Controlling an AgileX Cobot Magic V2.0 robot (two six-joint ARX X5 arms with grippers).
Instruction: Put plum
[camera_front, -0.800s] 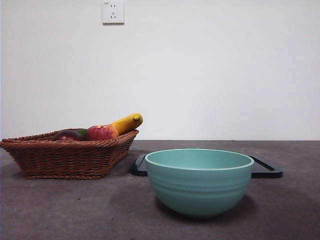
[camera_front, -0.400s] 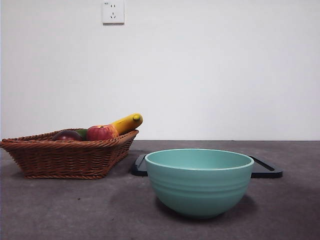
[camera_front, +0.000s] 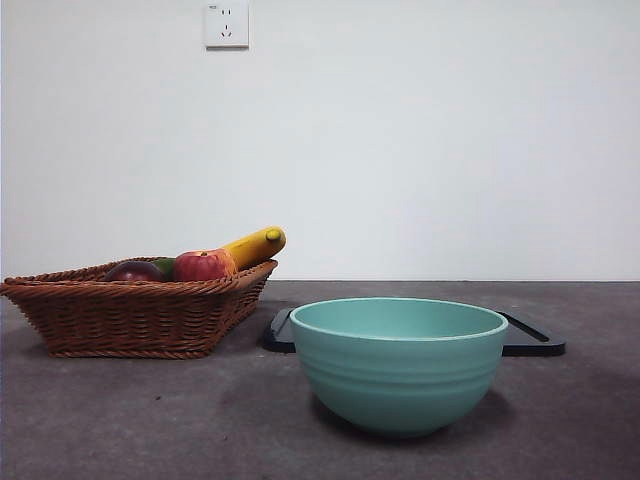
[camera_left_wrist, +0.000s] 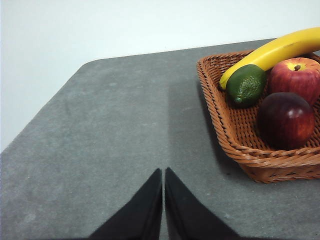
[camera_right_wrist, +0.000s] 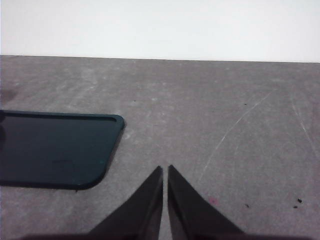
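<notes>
Grey desk (camera_front: 120, 420): nothing begun; plum (camera_left_wrist: 286, 120) lies near the basket (camera_left_wrist: 235, 145) corner, apparently untouched; left gripper (camera_left_wrist: 163, 172) and right gripper (camera_right_wrist: 165, 170) closed, empty.

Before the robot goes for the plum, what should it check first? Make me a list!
1. Plum lies in the basket, top uncovered: ok.
2. Apple touches the plum, so there's little room for the fingers on that side: not ok.
3. Left gripper is shut and needs opening first: not ok.
4. Right gripper is shut, beside the dark tray, out of the way: ok.
5. Green bowl stands upright: ok.
6. Where the plum should go: cannot tell.
</notes>
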